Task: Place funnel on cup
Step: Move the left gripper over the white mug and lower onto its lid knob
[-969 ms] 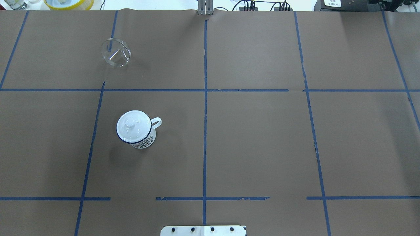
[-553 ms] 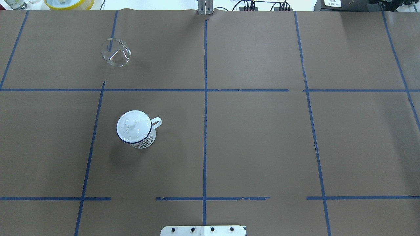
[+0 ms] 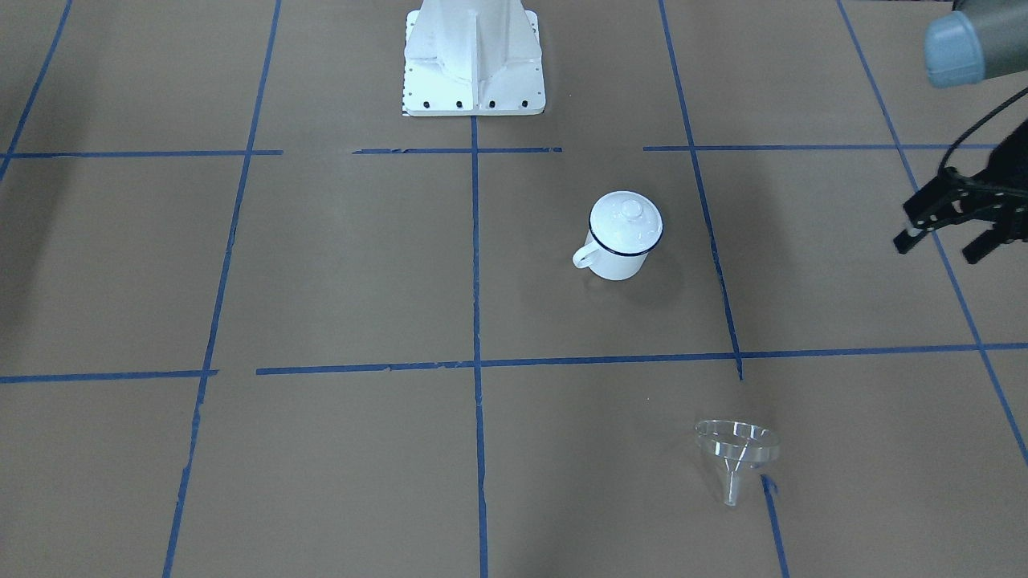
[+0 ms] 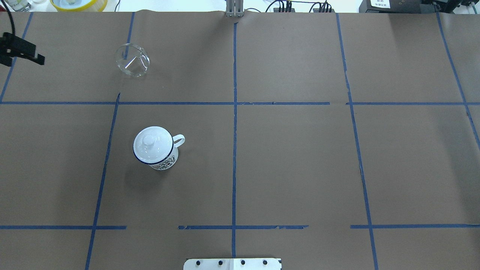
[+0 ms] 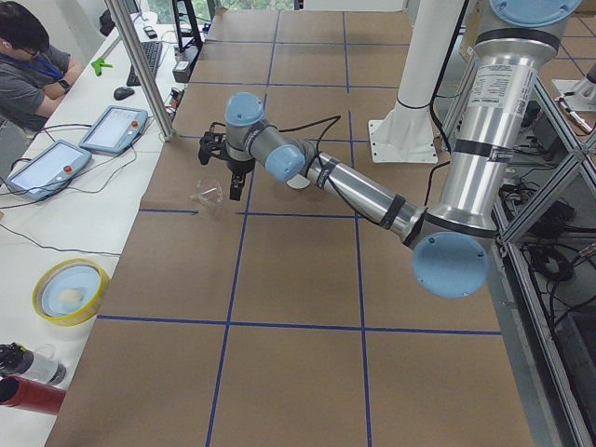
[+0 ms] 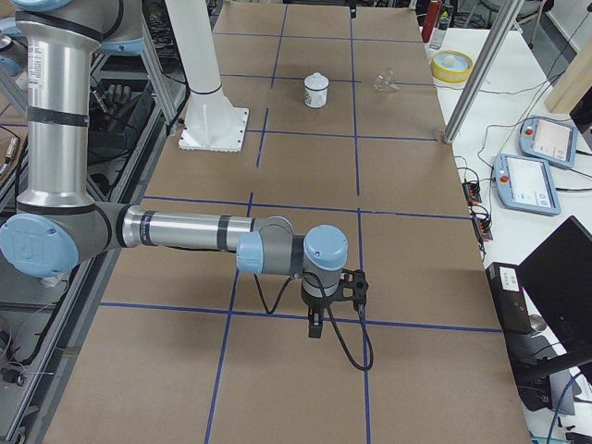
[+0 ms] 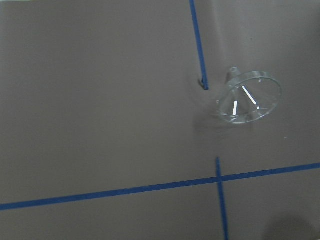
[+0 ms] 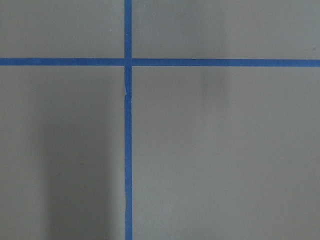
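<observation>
While the small transparent cone-shaped funnel point(image 4: 132, 60) lies tipped on its side on the brown paper-covered surface point(image 4: 300, 157), well apart from the white enamel mug point(image 4: 164, 161) capped by a white knobbed lid point(image 4: 150, 142), we note the left hand point(image 3: 944, 243) spread, holding nothing; the right hand point(image 6: 326, 310) hangs elsewhere; it is open and empty.

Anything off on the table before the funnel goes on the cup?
Two things. The lid is sitting on the cup, covering the mouth the funnel needs. The funnel also lies tipped on its side, not upright.
</observation>
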